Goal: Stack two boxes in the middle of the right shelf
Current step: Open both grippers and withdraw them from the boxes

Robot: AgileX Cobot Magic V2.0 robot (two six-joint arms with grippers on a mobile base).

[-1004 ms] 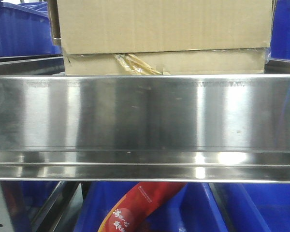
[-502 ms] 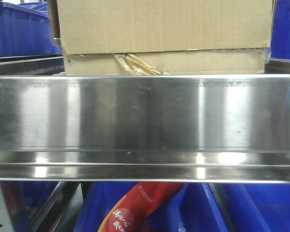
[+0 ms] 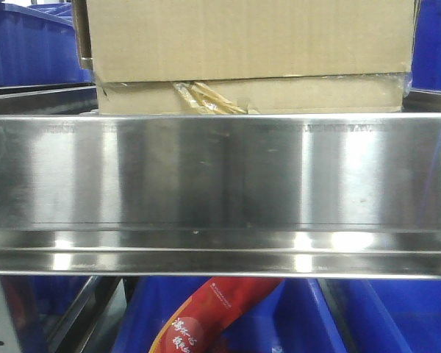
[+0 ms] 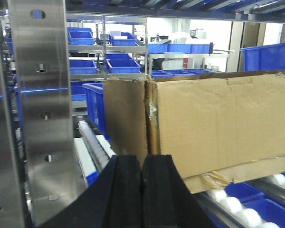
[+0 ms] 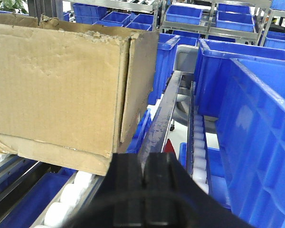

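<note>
A plain brown cardboard box point(image 3: 250, 40) stands on the shelf behind its broad stainless front lip point(image 3: 220, 176). Tan tape point(image 3: 206, 98) peels at its bottom seam. A cardboard strip juts out under it; I cannot tell whether that is a flap or a second box. In the left wrist view the box point(image 4: 218, 123) rests on white rollers point(image 4: 228, 204), just beyond and right of my left gripper point(image 4: 142, 164), which is shut on nothing. My right gripper point(image 5: 143, 164) is also shut and empty, just off the right corner of the box point(image 5: 52, 90).
A perforated steel upright point(image 4: 42, 109) stands close on the left. Blue plastic bins point(image 5: 256, 123) crowd the right side, and more flank the box point(image 3: 18, 44). A red package with Chinese print point(image 3: 213, 312) lies in a bin below the lip.
Only the reflections on the steel lip shift slightly. The box stays put.
</note>
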